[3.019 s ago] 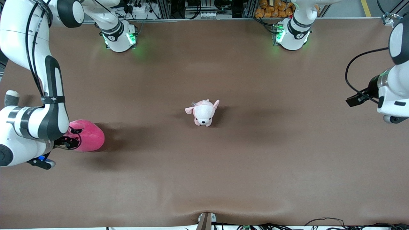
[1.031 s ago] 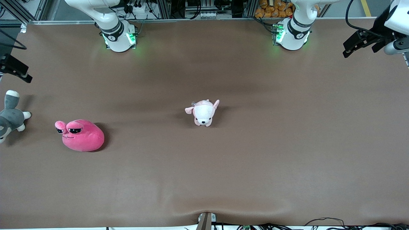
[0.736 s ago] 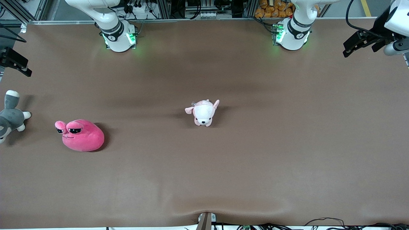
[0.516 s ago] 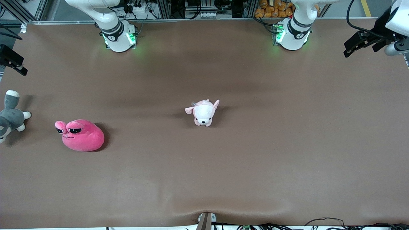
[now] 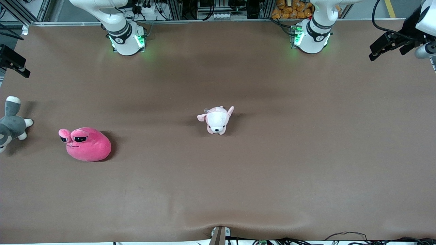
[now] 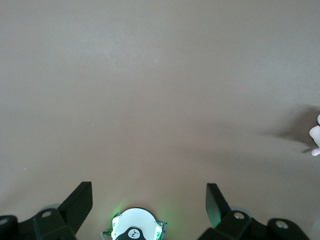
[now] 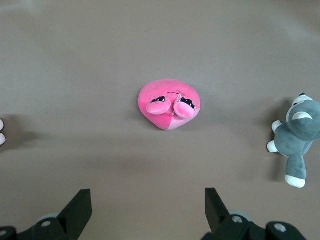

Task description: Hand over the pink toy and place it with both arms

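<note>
While the brown table (image 5: 259, 170) takes up nearly all of the front view, the two white arms (image 5: 316, 27) stand raised from their bases along its edge farthest from the front camera, one base glowing green at each. The left claw (image 6: 148, 207) hangs high over the left arm's end of the table, its two black fingers (image 6: 77, 202) spread wide with nothing between them; its own base shows directly below it in the left wrist view. The right claw (image 7: 148, 207) hangs high over the right arm's end of the table, fingers likewise spread wide and empty.

The pink toy (image 5: 87, 144) lies on the table toward the right arm's end, free of both claws, its two stalk eyes pointing toward that end. Just beside it, closer still to that end and partly cut off by the frame, lies a grey-and-white husky plush (image 5: 11, 124); the two are apart. A small pale pink-and-white puppy plush (image 5: 216, 120) sits near the middle of the table, well apart from the pink toy, its face turned toward the front camera.
</note>
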Action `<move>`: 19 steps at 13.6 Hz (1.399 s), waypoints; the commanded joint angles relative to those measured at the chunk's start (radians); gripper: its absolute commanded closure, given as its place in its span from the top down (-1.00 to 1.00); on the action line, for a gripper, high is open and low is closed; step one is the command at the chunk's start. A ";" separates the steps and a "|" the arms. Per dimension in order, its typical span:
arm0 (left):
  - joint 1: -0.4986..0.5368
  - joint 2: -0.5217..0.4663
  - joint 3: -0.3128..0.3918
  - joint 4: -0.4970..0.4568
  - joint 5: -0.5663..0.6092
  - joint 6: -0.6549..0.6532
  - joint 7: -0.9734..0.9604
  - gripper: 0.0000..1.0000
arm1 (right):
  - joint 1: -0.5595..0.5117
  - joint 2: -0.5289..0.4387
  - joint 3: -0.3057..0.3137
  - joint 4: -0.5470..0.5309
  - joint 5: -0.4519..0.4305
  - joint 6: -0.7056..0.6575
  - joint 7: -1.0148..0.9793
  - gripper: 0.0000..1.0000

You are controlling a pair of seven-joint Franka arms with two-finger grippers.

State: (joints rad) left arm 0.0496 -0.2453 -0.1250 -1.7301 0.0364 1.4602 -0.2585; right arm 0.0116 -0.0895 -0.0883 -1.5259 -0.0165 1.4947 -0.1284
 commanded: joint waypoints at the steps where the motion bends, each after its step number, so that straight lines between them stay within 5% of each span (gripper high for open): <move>1: 0.006 0.030 0.001 0.040 -0.004 -0.017 0.024 1.00 | -0.006 0.005 0.012 0.020 -0.003 -0.016 0.024 1.00; 6: 0.007 0.109 0.002 0.145 -0.001 -0.075 0.025 1.00 | -0.012 0.007 0.012 0.020 0.001 -0.016 0.027 1.00; 19: 0.003 0.123 -0.001 0.178 -0.013 -0.075 0.007 1.00 | -0.002 0.008 0.015 0.020 0.007 -0.016 0.036 1.00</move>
State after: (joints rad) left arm 0.0515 -0.1400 -0.1249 -1.5846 0.0364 1.4086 -0.2545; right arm 0.0118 -0.0880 -0.0813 -1.5259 -0.0156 1.4926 -0.1112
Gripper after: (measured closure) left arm 0.000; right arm 0.000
